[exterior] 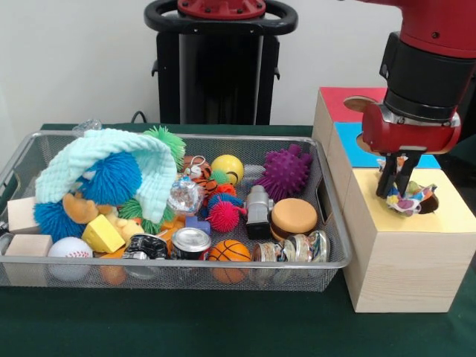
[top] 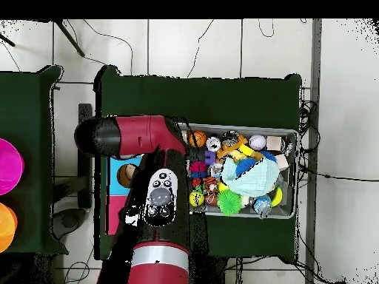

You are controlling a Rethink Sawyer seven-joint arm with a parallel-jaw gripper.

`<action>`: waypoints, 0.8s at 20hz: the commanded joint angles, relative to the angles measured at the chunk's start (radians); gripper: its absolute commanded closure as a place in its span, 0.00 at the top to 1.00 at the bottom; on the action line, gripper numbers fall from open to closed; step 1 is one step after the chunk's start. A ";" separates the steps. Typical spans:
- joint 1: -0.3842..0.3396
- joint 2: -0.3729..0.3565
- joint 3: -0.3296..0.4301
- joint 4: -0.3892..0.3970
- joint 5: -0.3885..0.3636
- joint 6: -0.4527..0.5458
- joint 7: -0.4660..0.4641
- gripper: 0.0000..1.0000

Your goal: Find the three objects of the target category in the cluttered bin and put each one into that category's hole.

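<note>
Fingers [exterior: 392, 182] are pinching a small multicolored toy [exterior: 407, 201] right at the hole [exterior: 428, 199] in the yellow top of the wooden box [exterior: 401, 268], near the hole's left edge. Gripper [exterior: 393, 195] hangs straight down there. Just left of the box sits the wire bin [exterior: 22, 160], packed rim to rim with balls and toys, so hardly any free room. No readable labels anywhere.

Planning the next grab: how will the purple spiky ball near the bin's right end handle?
The spiky ball looks soft and rubbery, so it probably squashes and grips well. Being round, it may roll if nudged, though its spikes and neighbours likely damp that.
</note>
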 commanded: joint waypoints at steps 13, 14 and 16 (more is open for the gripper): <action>-0.015 0.044 0.132 0.196 -0.002 0.045 0.073 0.00; -0.013 0.041 0.133 0.196 -0.001 0.050 0.077 0.00; -0.013 0.042 0.137 0.194 0.000 0.051 0.080 0.00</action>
